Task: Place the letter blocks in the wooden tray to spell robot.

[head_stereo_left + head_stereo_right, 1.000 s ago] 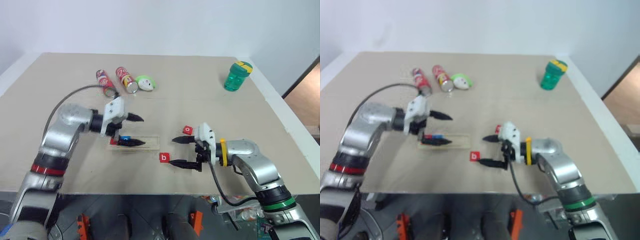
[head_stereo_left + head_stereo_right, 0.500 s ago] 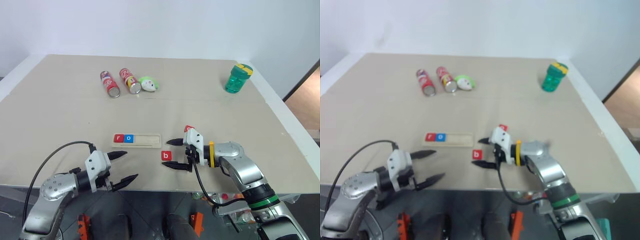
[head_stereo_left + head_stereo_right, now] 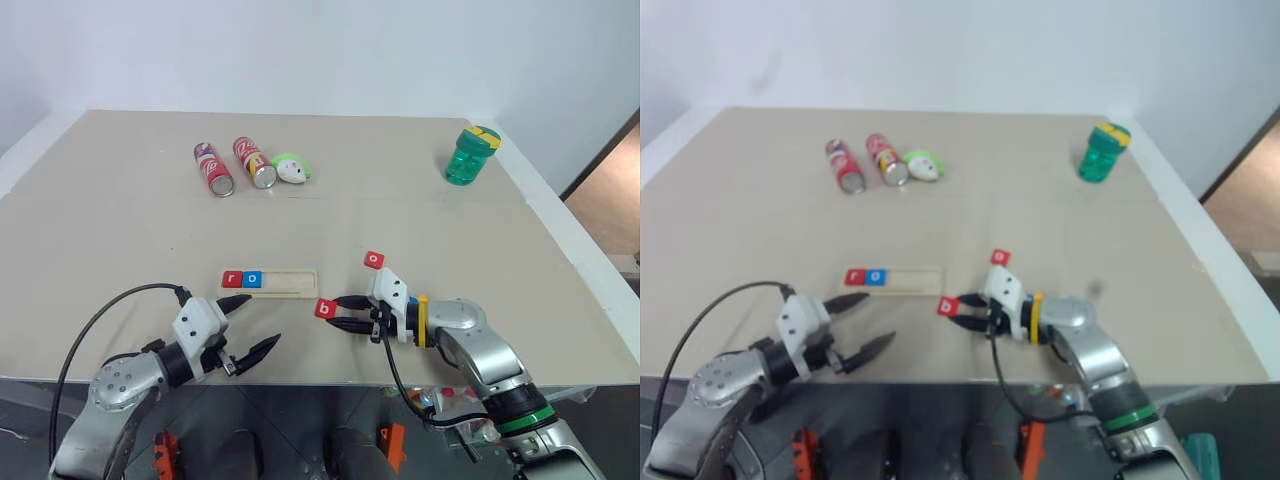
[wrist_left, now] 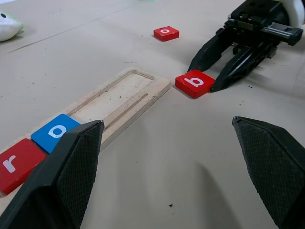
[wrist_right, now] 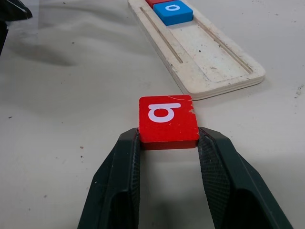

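Between the right tool's (image 5: pixel 169 143) fingertips sits the red b tile (image 5: pixel 168 122), pinched on its two side edges, flat on the counter (image 3: pixel 120 200) just past the tray's (image 3: pixel 290 283) near end. Tile and tray are close but not touching.

Left tool (image 3: pixel 248 325) is wide open and holds nothing, hanging over the counter's front edge, near the tray's other end, fingers pointing toward the tray.

Tray lies flat, lengthwise across the counter. Red r tile (image 3: pixel 232 279) fills its leftmost slot, blue o tile (image 3: pixel 252 279) the next one, the two touching. Rest of the groove is bare wood.

Second o tile, red (image 3: pixel 374 260), lies on the counter just behind the right tool, apart from the tray and from the b tile.

Far side of the counter: two red cans (image 3: pixel 213 169) on their sides, next to each other, with a small green-and-white object (image 3: pixel 292 168) just right of them. Green bottle (image 3: pixel 466 155) with a yellow-green lid stands upright near the far right corner, well apart from everything else.
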